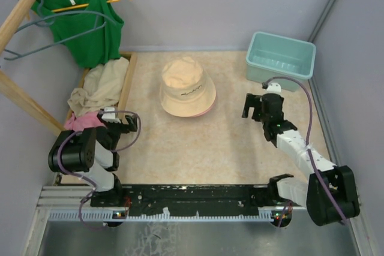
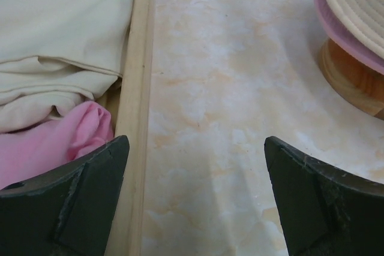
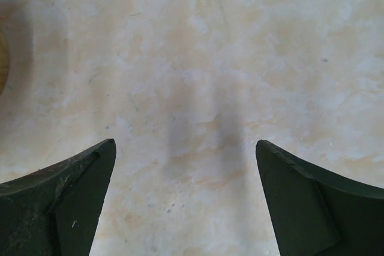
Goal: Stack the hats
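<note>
The hats sit as one pile at the middle of the table, a beige hat with a small dark logo on top. A pink brim peeks out under it. The left wrist view catches the pile's edge at the upper right: the beige brim, the pink brim and an orange-brown edge below them. My left gripper is open near the left rail, nothing between its fingers. Right of the pile, my right gripper hangs open over bare tabletop.
A teal bin stands at the back right. A green tank top hangs on a rack at the back left. Beige cloth and pink cloth lie behind a wooden rail.
</note>
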`<state>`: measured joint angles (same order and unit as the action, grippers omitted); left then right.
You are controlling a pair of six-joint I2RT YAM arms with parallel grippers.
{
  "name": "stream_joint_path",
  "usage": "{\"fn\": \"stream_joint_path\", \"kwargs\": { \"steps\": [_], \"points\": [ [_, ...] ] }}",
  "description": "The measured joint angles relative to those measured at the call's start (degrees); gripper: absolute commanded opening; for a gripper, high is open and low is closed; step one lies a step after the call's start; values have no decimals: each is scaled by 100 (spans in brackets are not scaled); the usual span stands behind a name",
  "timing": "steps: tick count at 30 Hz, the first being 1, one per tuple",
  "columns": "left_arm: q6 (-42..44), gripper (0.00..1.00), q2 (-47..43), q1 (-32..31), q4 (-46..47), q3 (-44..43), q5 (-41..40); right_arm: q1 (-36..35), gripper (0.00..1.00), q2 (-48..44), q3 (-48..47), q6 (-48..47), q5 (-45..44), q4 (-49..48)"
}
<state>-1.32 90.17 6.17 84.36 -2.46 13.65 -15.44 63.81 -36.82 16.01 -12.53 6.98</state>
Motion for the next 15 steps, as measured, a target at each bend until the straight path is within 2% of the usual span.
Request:
{"fn": "stream_joint_path", "kwargs": {
  "steps": [7, 10, 15],
  "points": [
    [2, 100, 203, 9, 240, -142, 212, 1191, 99, 219, 1648, -549, 535, -2389],
    [15, 100, 229, 9, 186, -229, 282, 1270, 99, 570, 2114, -776, 446, -3539],
    [142, 100, 229, 9, -2, -673, 643, 1311, 99, 1305, 3016, -1088, 275, -6186]
  ]
}}
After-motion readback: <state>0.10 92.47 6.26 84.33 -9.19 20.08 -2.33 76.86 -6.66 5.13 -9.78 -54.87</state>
